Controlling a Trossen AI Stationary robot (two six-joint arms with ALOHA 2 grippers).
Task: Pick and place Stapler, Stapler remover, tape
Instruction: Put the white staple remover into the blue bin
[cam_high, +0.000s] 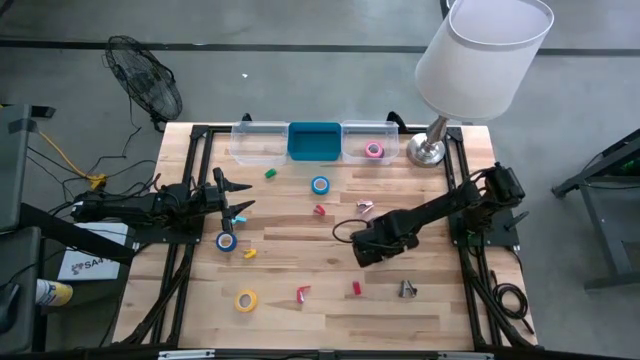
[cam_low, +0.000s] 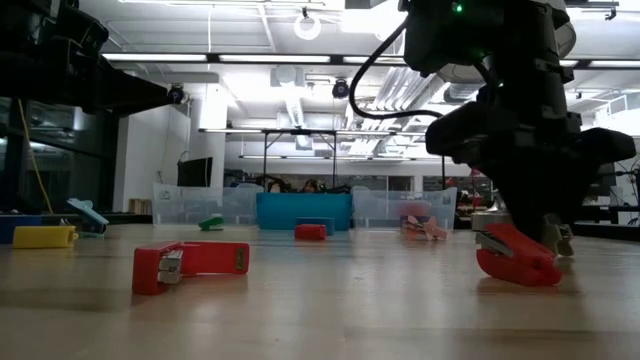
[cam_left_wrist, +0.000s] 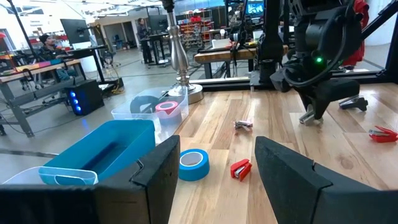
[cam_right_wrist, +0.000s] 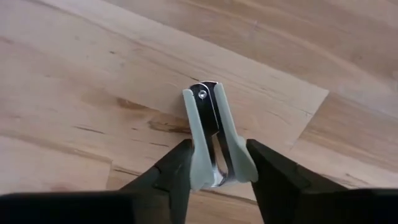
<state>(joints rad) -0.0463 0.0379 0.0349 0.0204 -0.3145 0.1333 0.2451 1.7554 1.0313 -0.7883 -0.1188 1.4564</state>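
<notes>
The task is being judged as barely begun. Only one thing is being seen put away: a pink tape roll (cam_high: 374, 150) is lying in the right clear bin (cam_high: 352, 132) at the far edge of the bench (cam_high: 430, 320). The blue bin (cam_high: 296, 140) and the clear bin beside it are not being seen to hold anything.

A second thing is being picked up now. The right claw (cam_right_wrist: 217, 165) is lowered near the middle of the bench, and its fingers (cam_right_wrist: 177, 171) are being pressed against either handle of a pale stapler remover (cam_right_wrist: 211, 134). The remover is gripped but, as far as can be told, is still lying on the wood.

The left claw (cam_left_wrist: 217, 162) is being held half open and empty over the left side of the bench.

Much is being left to do. Two blue tape rolls (cam_high: 320, 184) and a yellow tape roll (cam_high: 246, 299) are still lying loose. So are three small red staplers (cam_high: 303, 293), a pink remover (cam_high: 365, 207) and a dark remover (cam_high: 406, 289). All of them are lying well apart from the bins.
</notes>
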